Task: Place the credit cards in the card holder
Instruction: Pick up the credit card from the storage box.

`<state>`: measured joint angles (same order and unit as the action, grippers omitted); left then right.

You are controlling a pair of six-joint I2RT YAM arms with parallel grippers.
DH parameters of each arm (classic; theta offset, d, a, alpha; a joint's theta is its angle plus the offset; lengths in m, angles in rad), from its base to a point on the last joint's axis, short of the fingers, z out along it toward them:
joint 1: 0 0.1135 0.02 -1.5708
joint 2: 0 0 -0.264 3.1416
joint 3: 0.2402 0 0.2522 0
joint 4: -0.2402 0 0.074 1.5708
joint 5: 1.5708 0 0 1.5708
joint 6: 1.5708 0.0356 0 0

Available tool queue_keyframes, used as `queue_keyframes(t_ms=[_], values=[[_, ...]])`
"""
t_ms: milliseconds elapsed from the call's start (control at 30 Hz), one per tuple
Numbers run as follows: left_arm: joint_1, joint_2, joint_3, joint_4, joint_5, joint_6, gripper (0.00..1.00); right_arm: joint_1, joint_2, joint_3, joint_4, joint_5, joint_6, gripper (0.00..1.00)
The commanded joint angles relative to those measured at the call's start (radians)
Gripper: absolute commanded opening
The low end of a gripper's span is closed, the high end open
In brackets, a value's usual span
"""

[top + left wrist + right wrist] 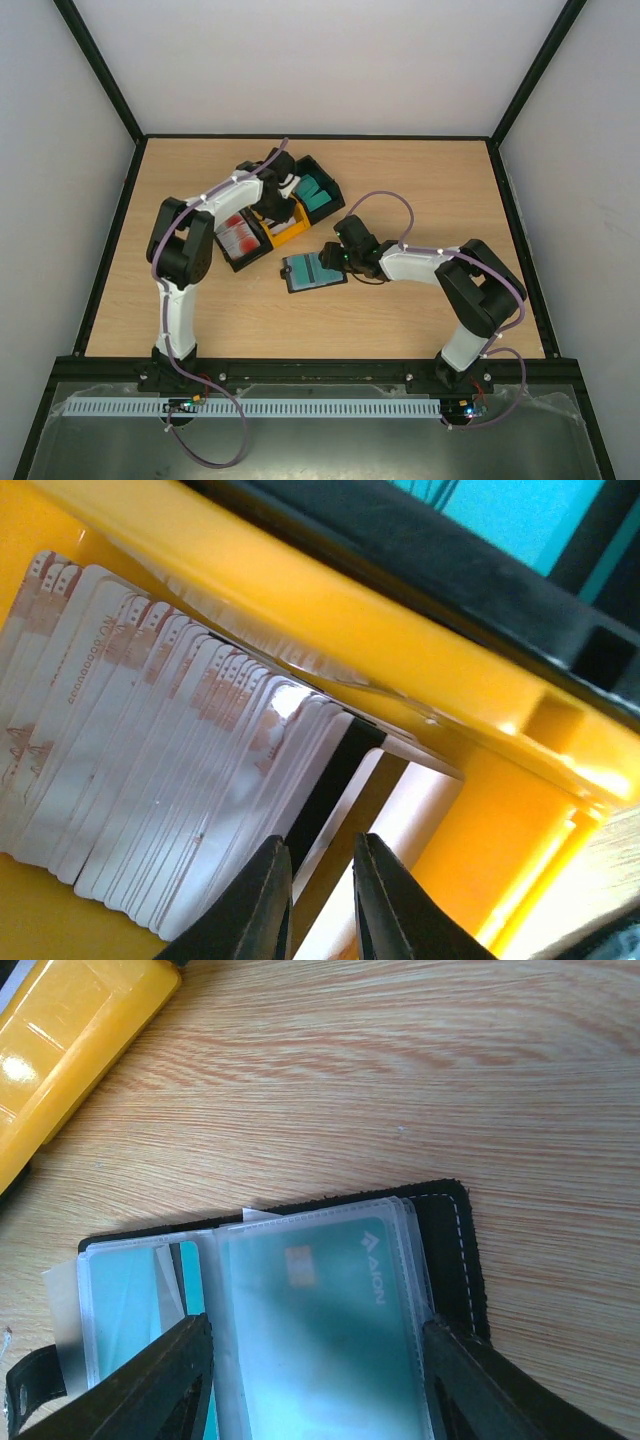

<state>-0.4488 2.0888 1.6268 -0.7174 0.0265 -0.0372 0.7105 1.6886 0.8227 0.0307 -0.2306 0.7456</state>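
My left gripper (283,200) (320,840) reaches down into the yellow bin (290,230) (400,660). Its jaws are partly open over the edge of a white credit card with a dark stripe (340,770), which leans apart from a stack of several white cards (150,760). The black card holder (310,272) (450,1250) lies open on the table, with a teal card (330,1260) in its clear sleeve. My right gripper (335,258) (315,1328) is open, one finger on each side of that sleeve.
A black bin with teal cards (320,195) sits beside the yellow bin on its far right. A black bin with red-and-white cards (240,238) sits on its left. A corner of the yellow bin (70,1030) lies near the card holder.
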Motion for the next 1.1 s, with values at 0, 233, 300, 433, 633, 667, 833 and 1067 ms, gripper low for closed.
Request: queue_keyframes(t_ms=[0,233,300,433,633,667,833,1067], values=[[-0.018,-0.049,-0.03,-0.061,0.045,-0.006,0.2,-0.005,0.008,0.008,0.012,0.001,0.008,0.57],[-0.03,-0.082,-0.05,-0.063,0.093,-0.002,0.21,-0.005,0.013,0.009,0.019,-0.006,0.014,0.57],[-0.036,-0.086,-0.049,-0.08,0.089,-0.013,0.23,-0.005,0.014,0.007,0.017,-0.004,0.012,0.57],[-0.047,-0.102,-0.065,-0.088,0.093,-0.025,0.24,-0.005,0.023,0.004,0.021,-0.015,0.013,0.57],[-0.05,-0.102,-0.078,-0.084,0.106,-0.025,0.24,-0.006,0.032,0.008,0.025,-0.029,0.015,0.57],[-0.05,-0.102,-0.078,-0.083,0.11,-0.027,0.24,-0.006,0.032,0.008,0.024,-0.028,0.014,0.57],[-0.052,-0.119,-0.078,-0.075,0.122,-0.034,0.26,-0.005,0.029,0.011,0.022,-0.024,0.013,0.57],[-0.051,-0.15,-0.051,-0.052,0.114,-0.04,0.41,-0.006,0.032,0.014,0.022,-0.028,0.011,0.57]])
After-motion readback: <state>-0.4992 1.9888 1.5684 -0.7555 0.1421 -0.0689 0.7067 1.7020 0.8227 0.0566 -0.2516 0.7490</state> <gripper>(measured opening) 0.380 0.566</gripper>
